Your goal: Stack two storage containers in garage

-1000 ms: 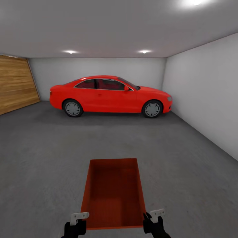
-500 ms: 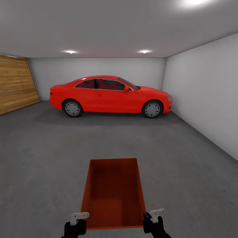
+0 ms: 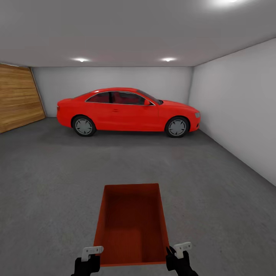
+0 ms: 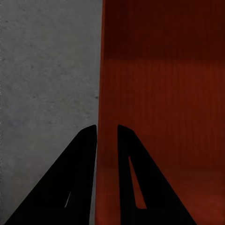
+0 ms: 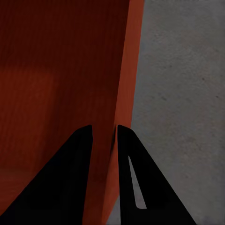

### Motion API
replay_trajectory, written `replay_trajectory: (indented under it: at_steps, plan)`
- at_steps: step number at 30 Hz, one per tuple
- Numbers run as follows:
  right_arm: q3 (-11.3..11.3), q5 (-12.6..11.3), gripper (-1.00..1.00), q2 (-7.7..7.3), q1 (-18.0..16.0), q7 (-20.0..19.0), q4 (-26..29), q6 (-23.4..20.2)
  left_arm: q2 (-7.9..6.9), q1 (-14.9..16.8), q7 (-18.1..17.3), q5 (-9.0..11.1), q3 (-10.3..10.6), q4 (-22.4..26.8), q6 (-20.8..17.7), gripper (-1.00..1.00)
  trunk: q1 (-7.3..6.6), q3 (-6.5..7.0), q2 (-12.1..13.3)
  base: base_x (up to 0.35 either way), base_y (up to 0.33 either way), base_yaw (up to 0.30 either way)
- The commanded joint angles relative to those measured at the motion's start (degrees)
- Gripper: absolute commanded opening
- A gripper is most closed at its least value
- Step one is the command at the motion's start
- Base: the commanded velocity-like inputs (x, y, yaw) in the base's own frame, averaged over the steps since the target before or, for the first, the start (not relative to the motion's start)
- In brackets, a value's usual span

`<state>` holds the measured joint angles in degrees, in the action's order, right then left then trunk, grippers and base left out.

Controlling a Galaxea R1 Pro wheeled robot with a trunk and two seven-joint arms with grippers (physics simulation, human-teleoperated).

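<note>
A: We are in the garage, with pale grey walls and the dark grey concrete floor. How are the claws?

B: The left claw is at the near left corner of the storage container. In the left wrist view its two black fingers stand one on each side of the thin orange-red wall, closed on it. The right claw is at the near right corner, and in the right wrist view its fingers pinch the right wall in the same way.

A: Where is the container?

B: It is between both claws, in front of the robot, over the floor. It is open on top and nothing is inside. I cannot tell if its bottom touches the concrete or not.

A: What is cut off?

B: The arms are cut by the lower edge of the head view; I see the black wrists and the white brackets. The near wall of the container is almost at this edge.

A: And further away?

B: A red car stands sideways at the back wall, well apart from the container. A wooden plank door is at the left, partly out of the picture. Two ceiling lights shine above the car. Nothing stands between the container and the car.
</note>
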<state>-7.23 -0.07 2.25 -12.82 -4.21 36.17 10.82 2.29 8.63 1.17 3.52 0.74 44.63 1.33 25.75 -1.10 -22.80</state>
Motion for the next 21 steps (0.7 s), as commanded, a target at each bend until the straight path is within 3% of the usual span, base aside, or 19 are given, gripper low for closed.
replay_trajectory:
  at_steps: [1,21]
  plan:
    - [-3.49,-0.1,-1.0,0.04,-0.01,-0.36,-0.14,0.17,1.5,0.07,0.16,0.26,1.64,0.02,0.15,-1.0,0.03,-0.11,-0.12,0.001,0.119,0.0]
    - [-3.48,-0.1,-1.0,0.04,-0.01,-0.36,-0.14,0.17,1.55,0.07,0.15,0.26,1.64,0.02,0.16,-1.0,0.03,-0.11,-0.12,0.0,0.009,0.0]
